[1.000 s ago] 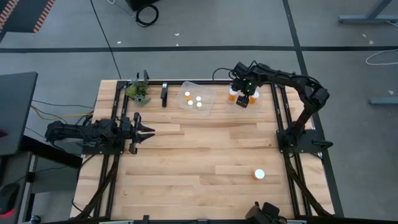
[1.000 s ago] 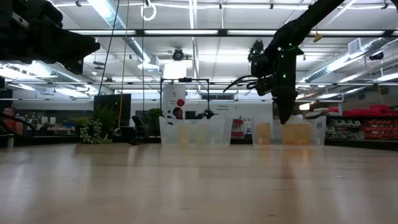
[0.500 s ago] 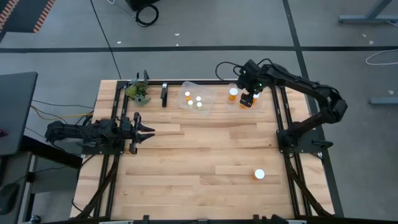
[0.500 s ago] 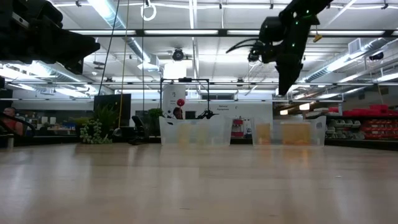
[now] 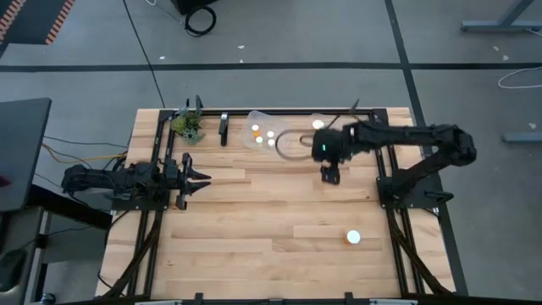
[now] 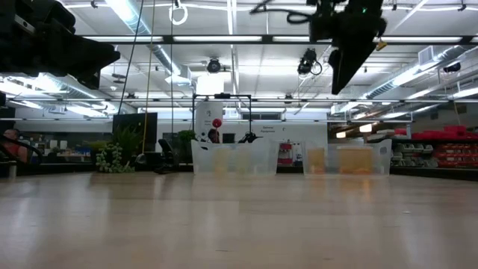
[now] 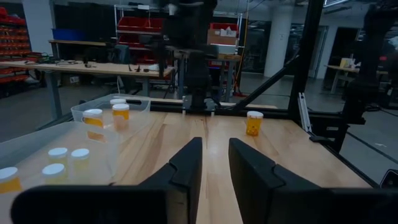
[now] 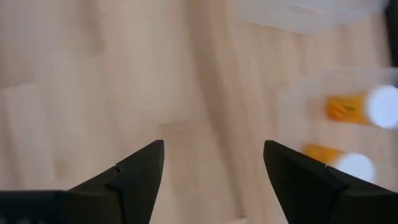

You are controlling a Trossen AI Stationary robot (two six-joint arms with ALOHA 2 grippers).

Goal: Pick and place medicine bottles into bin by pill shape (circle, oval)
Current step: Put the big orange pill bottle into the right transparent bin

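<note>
One medicine bottle, amber with a white cap, stands upright on the table near its right front; the left wrist view shows this bottle too. Several small bottles stand in a clear bin at the far edge. Larger bottles are in the clear bin beside it. My right gripper hangs open above the bare table, nearer than that bin, pointing steeply down with nothing between its fingers. My left gripper rests level at the left side, open by a narrow gap.
A small green plant and a dark upright block stand at the far left, next to the bins. The black frame rails run along both sides of the table. Bare wood lies between the two arms.
My right gripper has left the spot over the far right bin, swinging toward the table's middle and near edge while rising and rolling a little. Its fingers stay wide apart.
</note>
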